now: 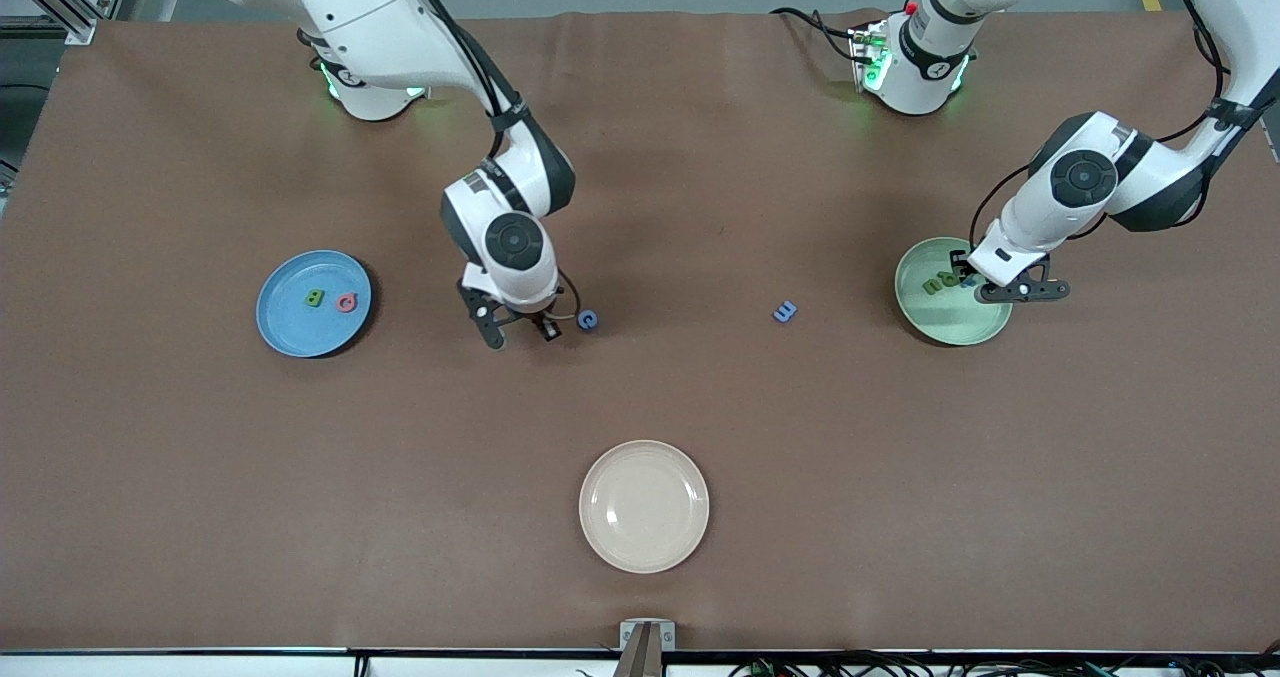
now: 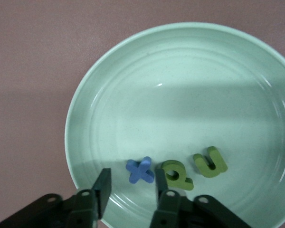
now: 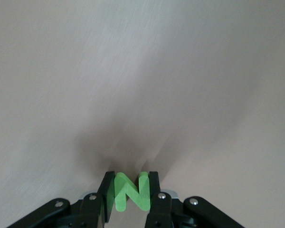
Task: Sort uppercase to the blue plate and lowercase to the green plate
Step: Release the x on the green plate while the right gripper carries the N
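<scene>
1. Two capitals, green B and pink-red Q, lie on the blue plate.
2. Right claw grips the green N over the desk.
3. Left claw, parted and empty, hangs over the green plate, which holds three lowercase letters.
4. Blue C and blue m remain on the desk.

A plain brown table is seen. The blue plate carries a green B and a pink-red Q. A blue C and a blue m are shown on the brown. The pale mint-green plate holds a blue x, a green q and a green u. A bright green N is seen between black fingers. A third plate is cream-white.
</scene>
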### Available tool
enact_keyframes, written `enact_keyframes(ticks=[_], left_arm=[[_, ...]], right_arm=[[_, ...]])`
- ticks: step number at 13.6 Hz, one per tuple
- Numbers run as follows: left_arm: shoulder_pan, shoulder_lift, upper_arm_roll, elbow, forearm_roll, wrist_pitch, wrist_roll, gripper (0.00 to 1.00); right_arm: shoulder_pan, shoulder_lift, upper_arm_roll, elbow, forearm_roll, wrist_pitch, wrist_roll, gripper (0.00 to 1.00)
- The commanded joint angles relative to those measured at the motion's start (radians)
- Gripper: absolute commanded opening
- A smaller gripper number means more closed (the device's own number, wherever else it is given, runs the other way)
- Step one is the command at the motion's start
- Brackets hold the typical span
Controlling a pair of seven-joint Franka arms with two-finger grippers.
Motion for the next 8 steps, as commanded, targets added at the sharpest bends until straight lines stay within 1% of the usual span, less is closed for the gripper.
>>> enact_keyframes(ticks=[1, 2, 3, 4, 5, 8], left_arm=[[0.007, -0.006, -0.054, 0.003, 0.018, 0.008, 0.0, 0.96], [0.005, -0.004, -0.079, 0.004, 0.012, 0.008, -0.006, 0.99], [0.002, 0.001, -0.109, 0.013, -0.001, 0.006, -0.015, 0.99], [-0.015, 0.001, -0.128, 0.018, -0.021, 0.006, -0.044, 0.99], [-0.057, 0.001, -0.137, 0.032, -0.041, 0.006, -0.087, 0.99], [-0.22, 0.001, -0.137, 0.096, -0.104, 0.002, -0.242, 0.99]], right_arm=[[-0.084, -0.075, 0.011, -0.019, -0.014, -0.166, -0.177, 0.0], [-0.114, -0.099, 0.011, -0.024, -0.014, -0.235, -0.228, 0.0], [-0.139, -0.125, 0.01, -0.035, -0.016, -0.294, -0.273, 0.0], [-0.171, -0.154, 0.01, -0.051, -0.019, -0.341, -0.325, 0.0], [-0.209, -0.18, 0.01, -0.077, -0.033, -0.372, -0.383, 0.0], [-0.314, -0.26, 0.01, -0.188, -0.164, -0.383, -0.529, 0.0]])
